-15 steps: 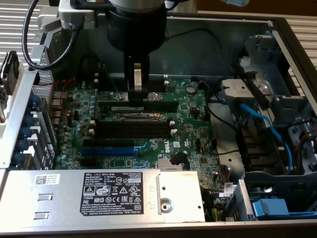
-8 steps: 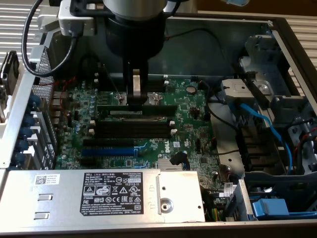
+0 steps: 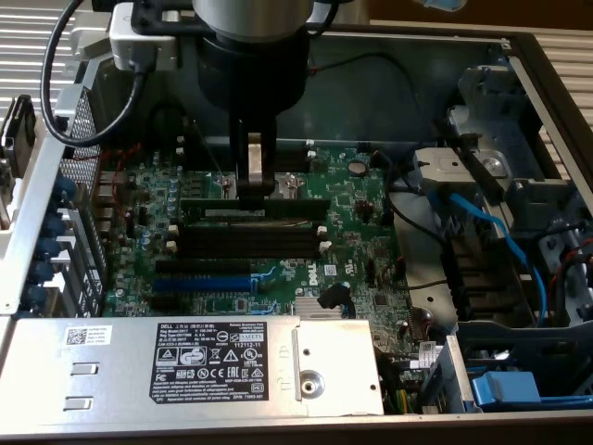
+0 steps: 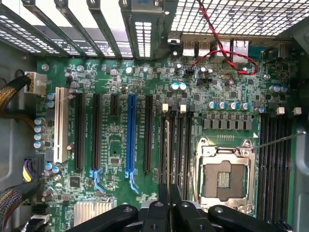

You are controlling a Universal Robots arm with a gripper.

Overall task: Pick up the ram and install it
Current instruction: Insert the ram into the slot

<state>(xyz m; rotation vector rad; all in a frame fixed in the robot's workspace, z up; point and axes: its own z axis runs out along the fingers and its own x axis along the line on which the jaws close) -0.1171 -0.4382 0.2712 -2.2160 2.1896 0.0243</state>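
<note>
The ram (image 3: 287,208) is a long, thin dark stick standing on its edge across the green motherboard (image 3: 361,199). My gripper (image 3: 252,190) reaches down from above and is shut on the stick's upper edge near its middle. The stick's lower edge is level with the rearmost of the long black memory slots (image 3: 250,239); I cannot tell whether it is seated. In the wrist view the ram (image 4: 168,159) shows edge-on as a thin line running out from between the black fingertips (image 4: 161,195), in line with the black memory slots (image 4: 179,145).
A blue expansion slot (image 3: 202,281) lies in front of the memory slots. A labelled metal box (image 3: 208,357) fills the case's front edge. Blue cables (image 3: 482,222) and drive brackets sit on the exterior view's right. The CPU socket (image 4: 224,176) is bare, and red wires (image 4: 222,53) loop near the rear ports.
</note>
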